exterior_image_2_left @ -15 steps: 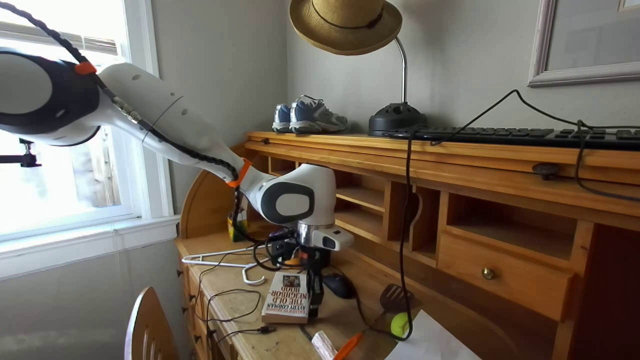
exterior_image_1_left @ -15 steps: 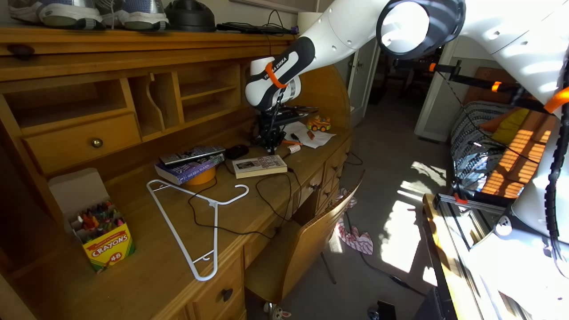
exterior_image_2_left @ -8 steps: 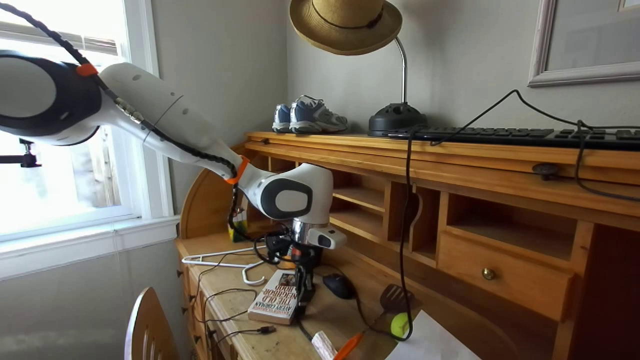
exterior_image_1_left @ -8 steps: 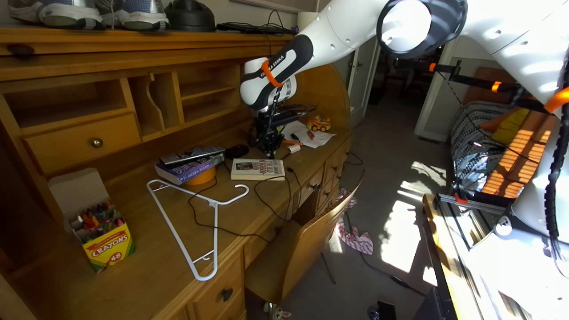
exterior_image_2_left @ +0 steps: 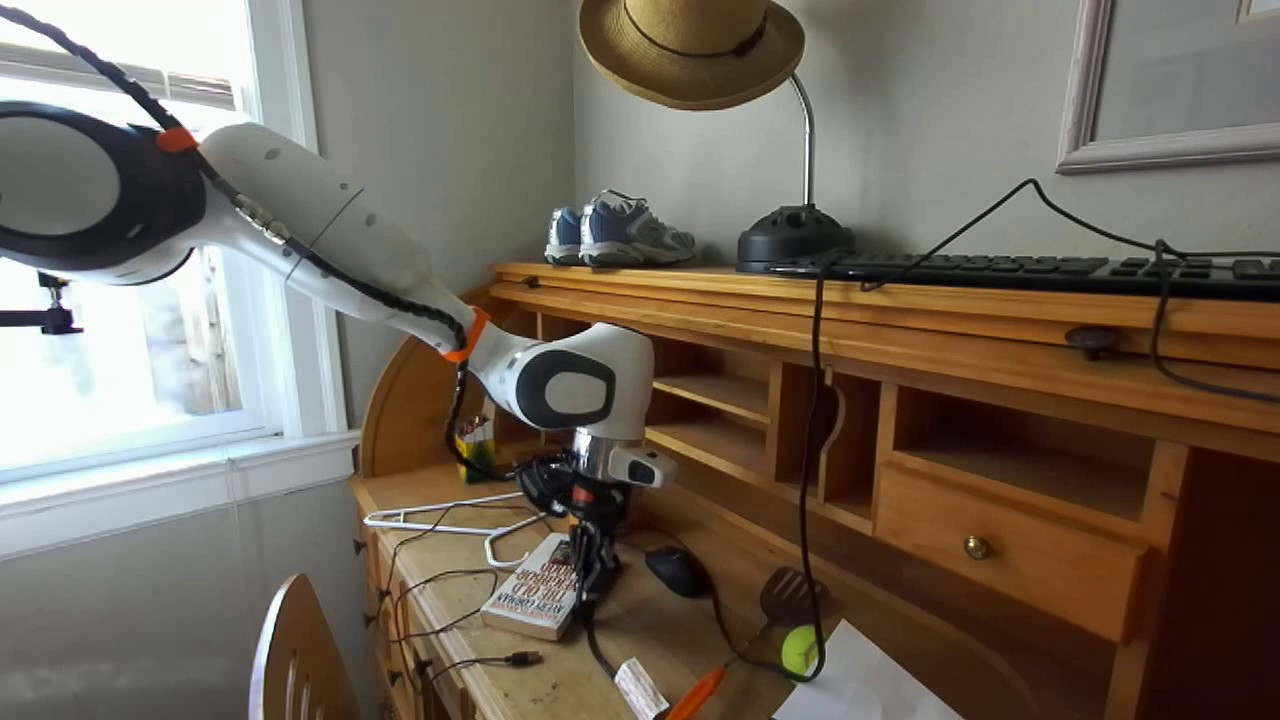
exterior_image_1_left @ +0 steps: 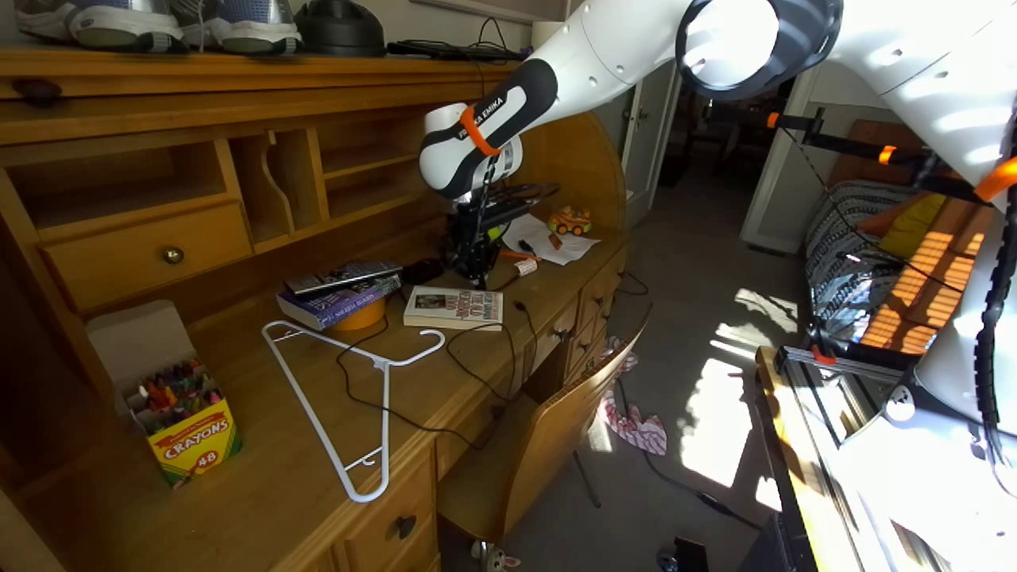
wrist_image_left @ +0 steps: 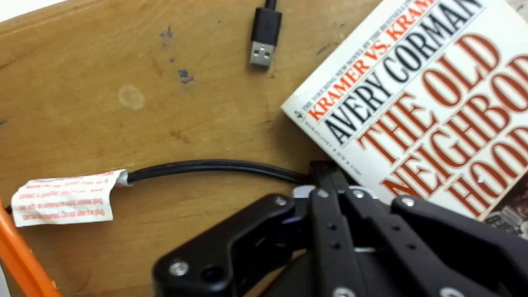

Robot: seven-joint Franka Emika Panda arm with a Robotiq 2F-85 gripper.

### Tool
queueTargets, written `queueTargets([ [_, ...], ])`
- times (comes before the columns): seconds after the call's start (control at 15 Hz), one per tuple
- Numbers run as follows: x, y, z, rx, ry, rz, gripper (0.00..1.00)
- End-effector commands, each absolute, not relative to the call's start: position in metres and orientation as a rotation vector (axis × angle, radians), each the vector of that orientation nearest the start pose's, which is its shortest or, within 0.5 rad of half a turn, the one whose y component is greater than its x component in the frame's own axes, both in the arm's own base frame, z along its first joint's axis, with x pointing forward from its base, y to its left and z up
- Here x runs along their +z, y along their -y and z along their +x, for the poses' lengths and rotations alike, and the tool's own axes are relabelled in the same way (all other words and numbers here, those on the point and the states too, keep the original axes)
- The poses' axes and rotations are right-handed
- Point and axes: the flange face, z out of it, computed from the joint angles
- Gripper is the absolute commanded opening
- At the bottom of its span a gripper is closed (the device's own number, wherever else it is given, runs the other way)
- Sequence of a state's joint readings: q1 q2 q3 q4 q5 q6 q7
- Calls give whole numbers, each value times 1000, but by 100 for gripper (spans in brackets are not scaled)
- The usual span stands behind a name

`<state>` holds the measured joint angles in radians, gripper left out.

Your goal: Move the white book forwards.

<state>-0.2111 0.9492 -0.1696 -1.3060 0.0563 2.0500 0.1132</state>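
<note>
White book (wrist_image_left: 420, 111) lies flat, cover up, on the bench (wrist_image_left: 206, 119); title partly readable in the wrist view. Key relation: book sits on the front-edge side of the tool (exterior_image_1_left: 478, 283), so it is between tool and the bench's front edge, the side where the chair (exterior_image_1_left: 554, 430) stands. Tool is low, at the book's rear long side, near the corner at the author-name end rather than mid-side. Touching or just beside: can't tell; fingers (wrist_image_left: 326, 210) overlap that side in the wrist view.

Long axis slants to the front edge, in both exterior views. Author-name end is nearer that edge, cover-picture end farther back.

Tool state: narrow, fingers together, book not between them. Black cable (wrist_image_left: 214, 165) runs up to the tips; likely passes under, can't confirm whether they press on it.

Step in hand looks like a shove with the tips, no grasp, taking "forwards" as toward the front edge (a guess). No target visible, so can't say how much is left. Next move calls for a push from the tool's side straight at the front edge. Risk: contact would be off-centre, so book probably swings more than it slides; shifting along toward mid-side should help. USB plug (wrist_image_left: 265, 37) lies near the author-name end, apart from the book; could be in the way if the book turns toward it.
</note>
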Motion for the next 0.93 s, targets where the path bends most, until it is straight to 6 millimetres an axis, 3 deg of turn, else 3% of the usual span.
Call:
queueTargets([
  [0.0,165,231,676,347,-636,-3136,0],
  [0.2,179,235,685,151,-771,-3083,0],
  [0.4,204,221,688,-76,-724,-3021,0],
  [0.87,234,180,654,-198,-226,-3105,0],
])
